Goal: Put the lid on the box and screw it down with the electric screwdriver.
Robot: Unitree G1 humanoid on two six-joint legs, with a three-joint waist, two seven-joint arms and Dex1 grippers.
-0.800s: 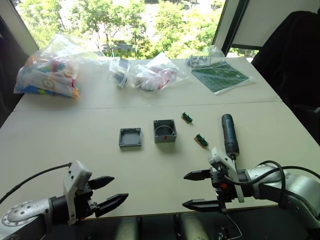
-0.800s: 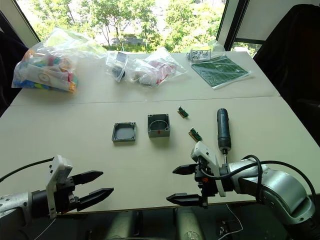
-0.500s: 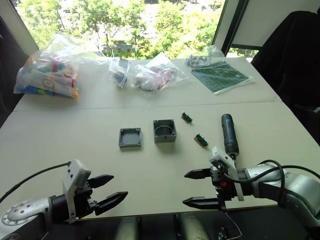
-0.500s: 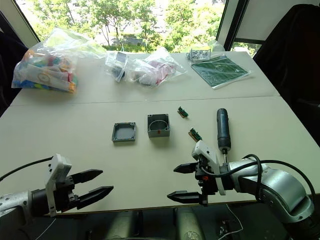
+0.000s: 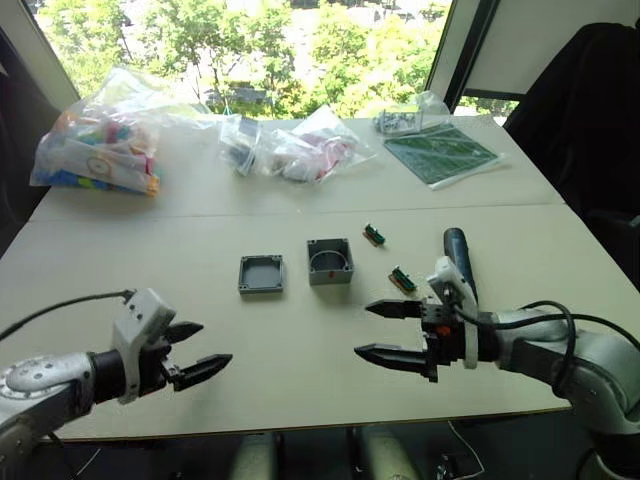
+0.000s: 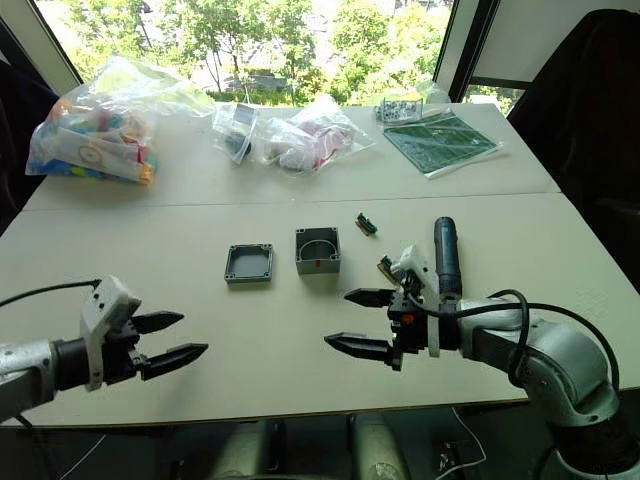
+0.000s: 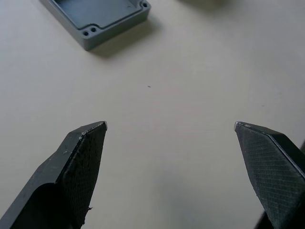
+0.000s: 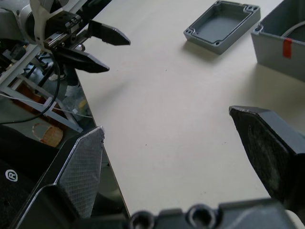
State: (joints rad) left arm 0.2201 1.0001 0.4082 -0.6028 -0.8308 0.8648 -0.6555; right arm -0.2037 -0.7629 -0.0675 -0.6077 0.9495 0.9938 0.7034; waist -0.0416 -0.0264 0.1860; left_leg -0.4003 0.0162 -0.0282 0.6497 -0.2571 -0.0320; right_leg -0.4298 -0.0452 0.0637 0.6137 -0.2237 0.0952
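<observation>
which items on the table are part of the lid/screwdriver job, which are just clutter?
Job items:
- lid, lying open side up, left of the box
- box, open, uncovered
- electric screwdriver, lying on the table beside the right gripper

Clutter:
- two small green circuit modules
- green circuit board in plastic
- clear bags of parts
- bag of colourful pieces

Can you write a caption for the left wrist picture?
Open left gripper hovers over the table, with the lid lying ahead.
</observation>
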